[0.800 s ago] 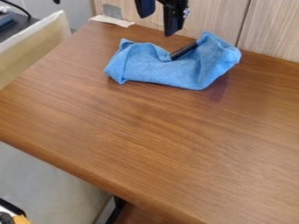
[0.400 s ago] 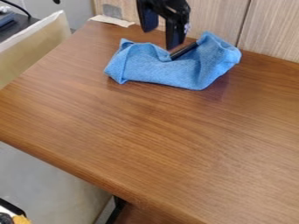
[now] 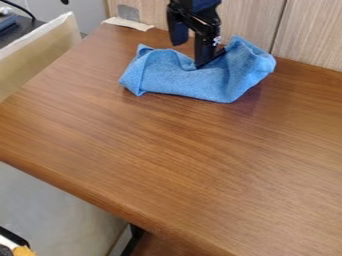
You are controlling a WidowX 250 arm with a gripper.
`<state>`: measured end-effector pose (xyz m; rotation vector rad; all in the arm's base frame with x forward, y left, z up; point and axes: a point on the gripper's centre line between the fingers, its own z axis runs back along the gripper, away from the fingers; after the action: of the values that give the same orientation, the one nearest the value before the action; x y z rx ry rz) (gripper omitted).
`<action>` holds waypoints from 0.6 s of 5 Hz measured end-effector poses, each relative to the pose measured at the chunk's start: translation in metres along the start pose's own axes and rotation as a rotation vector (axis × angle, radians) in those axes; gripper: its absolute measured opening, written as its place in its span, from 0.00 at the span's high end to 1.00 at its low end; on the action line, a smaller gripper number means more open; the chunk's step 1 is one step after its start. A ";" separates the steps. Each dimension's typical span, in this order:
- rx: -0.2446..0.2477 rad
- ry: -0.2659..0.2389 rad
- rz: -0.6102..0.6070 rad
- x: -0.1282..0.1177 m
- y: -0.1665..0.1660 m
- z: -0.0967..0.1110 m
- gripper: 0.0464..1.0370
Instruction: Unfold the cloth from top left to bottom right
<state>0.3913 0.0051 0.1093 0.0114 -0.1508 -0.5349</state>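
The two black fingers of the gripper (image 3: 190, 55) stand apart, empty, one tip at the cloth's middle; whether it touches is unclear. Under them, near the wooden table's (image 3: 167, 160) far edge, lies a soft, matte blue cloth (image 3: 180, 80), bunched into a crumpled band, its right end puffed up. A slim, dark rod (image 3: 219, 52) rests in its folds. No part looks spread flat; seemingly all the unfolding remains. The brown tabletop is smooth, grained and faintly glossy.
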 end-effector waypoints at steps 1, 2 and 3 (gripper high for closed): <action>-0.036 -0.012 -0.024 0.012 0.001 -0.011 0.04; -0.058 -0.011 -0.053 0.021 0.005 -0.021 0.04; -0.059 -0.011 -0.079 0.027 0.009 -0.024 0.09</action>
<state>0.4224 -0.0022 0.0901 -0.0433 -0.1453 -0.6177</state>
